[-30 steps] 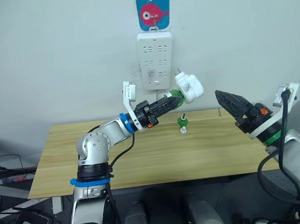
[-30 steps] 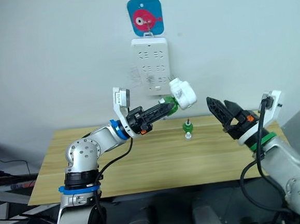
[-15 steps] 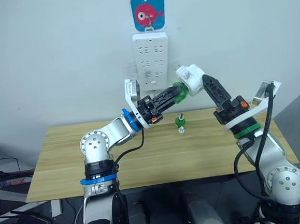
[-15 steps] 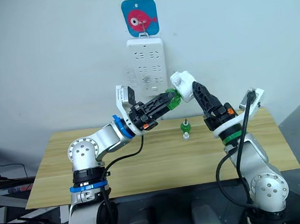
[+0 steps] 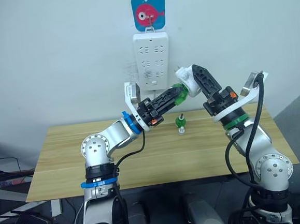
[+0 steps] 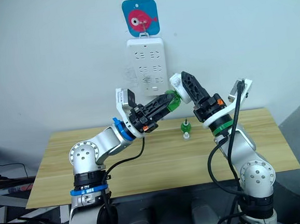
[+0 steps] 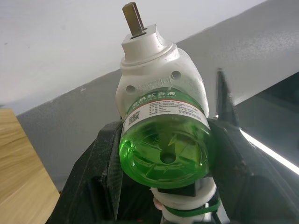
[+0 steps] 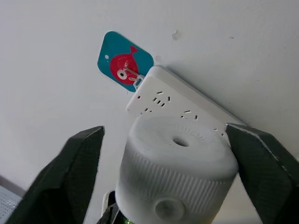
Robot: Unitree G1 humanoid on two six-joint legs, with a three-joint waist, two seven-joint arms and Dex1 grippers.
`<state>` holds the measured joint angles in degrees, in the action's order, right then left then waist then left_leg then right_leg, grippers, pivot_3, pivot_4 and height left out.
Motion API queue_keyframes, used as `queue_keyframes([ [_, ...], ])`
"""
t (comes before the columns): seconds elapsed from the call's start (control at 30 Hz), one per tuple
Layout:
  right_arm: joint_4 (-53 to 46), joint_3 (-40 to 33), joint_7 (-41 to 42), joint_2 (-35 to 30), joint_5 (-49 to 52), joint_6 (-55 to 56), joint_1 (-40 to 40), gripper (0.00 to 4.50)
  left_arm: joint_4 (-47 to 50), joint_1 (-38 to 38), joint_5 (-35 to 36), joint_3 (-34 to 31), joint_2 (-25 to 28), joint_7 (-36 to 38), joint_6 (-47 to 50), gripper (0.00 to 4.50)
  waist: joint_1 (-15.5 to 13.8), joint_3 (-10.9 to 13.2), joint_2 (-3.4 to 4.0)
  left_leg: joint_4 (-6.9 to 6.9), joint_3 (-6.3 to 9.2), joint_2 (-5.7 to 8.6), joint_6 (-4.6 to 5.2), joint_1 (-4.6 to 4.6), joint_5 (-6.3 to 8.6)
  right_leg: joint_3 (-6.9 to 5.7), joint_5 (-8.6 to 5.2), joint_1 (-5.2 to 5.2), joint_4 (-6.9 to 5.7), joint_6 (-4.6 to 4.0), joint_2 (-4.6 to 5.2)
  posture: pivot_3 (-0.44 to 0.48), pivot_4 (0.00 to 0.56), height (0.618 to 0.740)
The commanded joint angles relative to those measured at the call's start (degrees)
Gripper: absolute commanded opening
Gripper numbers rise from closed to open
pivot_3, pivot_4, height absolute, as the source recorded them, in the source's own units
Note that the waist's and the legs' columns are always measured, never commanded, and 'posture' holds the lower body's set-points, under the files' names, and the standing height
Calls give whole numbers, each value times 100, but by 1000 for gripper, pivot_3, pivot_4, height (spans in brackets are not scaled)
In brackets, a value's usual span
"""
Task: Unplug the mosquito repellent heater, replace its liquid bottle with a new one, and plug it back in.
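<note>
You see a white mosquito repellent heater (image 5: 185,78) on a translucent green bottle (image 7: 164,140), black fingers (image 8: 77,163), a white power strip (image 5: 153,61), and a teal hook plate (image 5: 149,10) with a pink-red fish.

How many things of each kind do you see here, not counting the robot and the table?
Green liquid bottles: 2, one fitted in the heater, one standing on the table
Mosquito repellent heater: 1
White power strip on the wall: 1
Blue fish hook plate: 1
Total: 5

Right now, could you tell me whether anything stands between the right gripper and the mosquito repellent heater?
Nothing visible does: the right gripper already has its fingers on either side of the mosquito repellent heater, whose green bottle the left gripper holds.
</note>
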<state>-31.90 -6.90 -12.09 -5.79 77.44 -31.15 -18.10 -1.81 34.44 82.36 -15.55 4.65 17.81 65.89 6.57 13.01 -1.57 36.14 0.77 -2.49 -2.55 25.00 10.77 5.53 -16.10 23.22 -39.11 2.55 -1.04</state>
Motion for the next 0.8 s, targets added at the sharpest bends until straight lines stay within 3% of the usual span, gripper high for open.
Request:
queue_keyframes([
  [0.03, -149, 67, 121, -41, 273, -22, -86, 2911, 277, 14, 122, 115, 5, 79, -74, 2266, -2, -2, 1, 0, 0, 0, 0, 0, 0, 1, 0, 0, 0, 0, 0, -141, 167, 740],
  [0.1, -154, 98, 128, -93, 379, -74, -83, 2375, 297, -7, 104, 164, 3, 113, -101, 2266, -1, -3, 2, 0, 0, 0, 0, 0, 0, 0, 0, 0, 0, 0, -1, -142, 168, 740],
  [0.3, -183, 192, 117, -192, 553, -132, -65, 163, 317, -50, 92, 249, 53, 209, -131, 2266, -1, -3, 1, 0, 0, 0, 0, 0, 0, 0, 0, 0, 0, 0, 0, -141, 165, 740],
  [0.43, -219, 105, 178, -116, 254, 134, -41, 0, 279, -56, 114, 186, 129, 214, -163, 2266, -1, -4, 1, 0, 0, 0, 0, 0, 0, 0, 0, 0, 0, 0, 0, -142, 166, 740],
  [0.53, -220, -15, 117, -241, -258, 277, 30, 563, 245, -57, 204, 112, 250, 214, -136, 2266, -2, -4, 1, 0, 0, 0, 0, 0, 0, 1, 0, 0, 1, 0, 0, -142, 166, 740],
  [0.8, -548, -256, -64, -611, -250, 197, 761, 3530, 212, -77, 408, 112, 472, 217, -41, 2266, -8, -5, 1, -1, -2, 1, 0, 0, 0, 3, 0, 0, 0, 0, 2, -141, 168, 740],
])
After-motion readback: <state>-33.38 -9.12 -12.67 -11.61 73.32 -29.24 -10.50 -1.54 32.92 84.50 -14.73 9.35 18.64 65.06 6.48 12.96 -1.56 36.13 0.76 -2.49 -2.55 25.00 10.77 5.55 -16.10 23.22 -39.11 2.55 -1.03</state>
